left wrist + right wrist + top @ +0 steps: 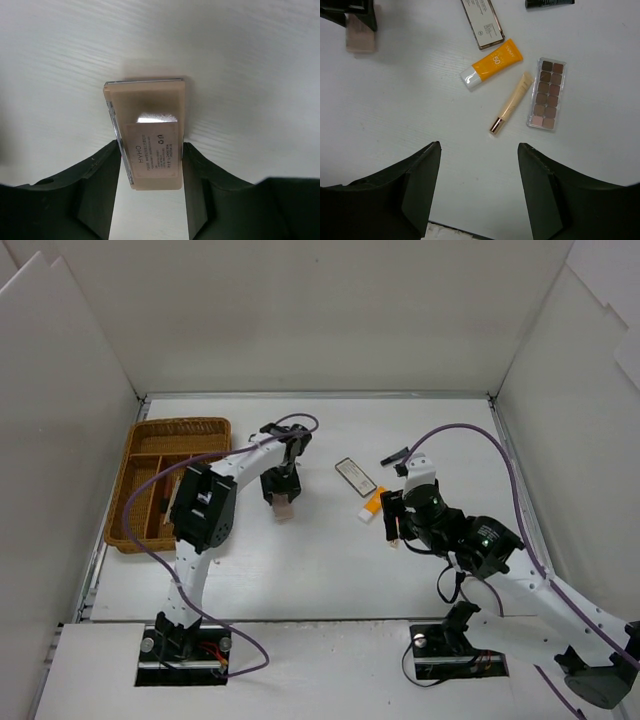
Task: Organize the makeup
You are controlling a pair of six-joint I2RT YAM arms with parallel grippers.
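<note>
Left gripper [151, 146] first: my two fingers sit against both long sides of the pink compact [147, 115], so I call it a pinch on the compact. From the wrist view I cannot tell whether it is clear of the table [250, 60] or lying on it.

Worry number one is where I hold it. My fingers cover only the near end, and the far end sticks out well beyond them. Lift like this and I expect that free end to droop or pivot between the pads.

Worry number two is the sides themselves. They look smooth and hard, and a seam runs down the left one. Squeeze too lightly and the compact slides out. Squeeze on the seam and I may pop the lid.

Worry number three is the trip. The wicker tray [185, 423] sits away to my left with narrow compartments, so a tilted compact could catch a divider and land on edge.

Right gripper [479, 145] hangs wide apart and empty above the orange tube [492, 65], a cream tube [512, 100] and the eyeshadow palette [547, 92]. They lie close together, so a careless descent there could knock a neighbour aside.
</note>
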